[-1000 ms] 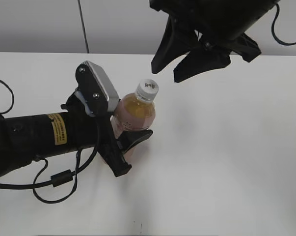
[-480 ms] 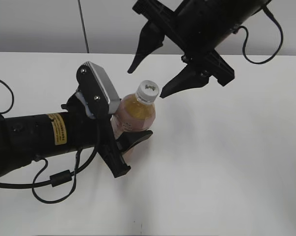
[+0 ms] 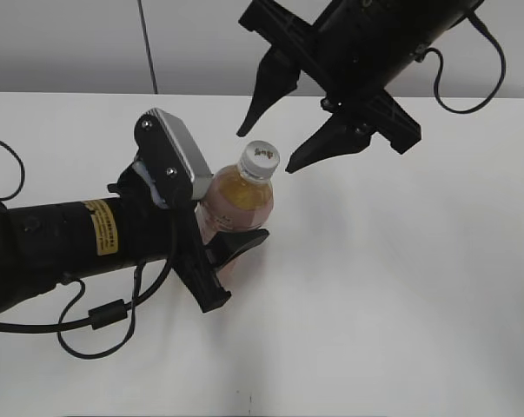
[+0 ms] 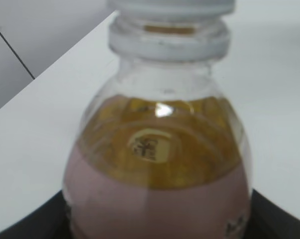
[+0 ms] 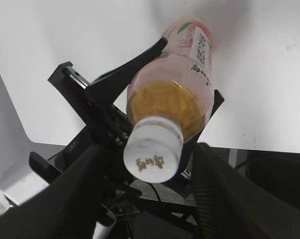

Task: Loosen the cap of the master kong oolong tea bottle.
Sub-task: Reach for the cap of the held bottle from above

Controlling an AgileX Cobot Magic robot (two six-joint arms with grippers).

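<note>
The master kong oolong tea bottle (image 3: 235, 204) is held tilted over the white table, with amber tea and a pink label. My left gripper (image 3: 229, 254) is shut on its body from the left. The left wrist view shows the bottle (image 4: 154, 164) close up between the jaws (image 4: 154, 226), the cap (image 4: 172, 5) cut off at the top. The white cap (image 3: 260, 159) is on the neck. My right gripper (image 3: 268, 148) is open, one finger on each side of the cap and apart from it. The right wrist view shows the cap (image 5: 153, 149) between its fingers (image 5: 154, 186), above the bottle (image 5: 172, 94).
The white table (image 3: 401, 287) runs to a grey wall (image 3: 70, 43) at the back. The left arm's black cable (image 3: 96, 317) loops over the table at the front left. The right arm's cable (image 3: 479, 78) hangs at the upper right.
My right gripper came down and left from above the bottle and turned, so its open fingers now straddle the cap. The left gripper and bottle have not moved.
</note>
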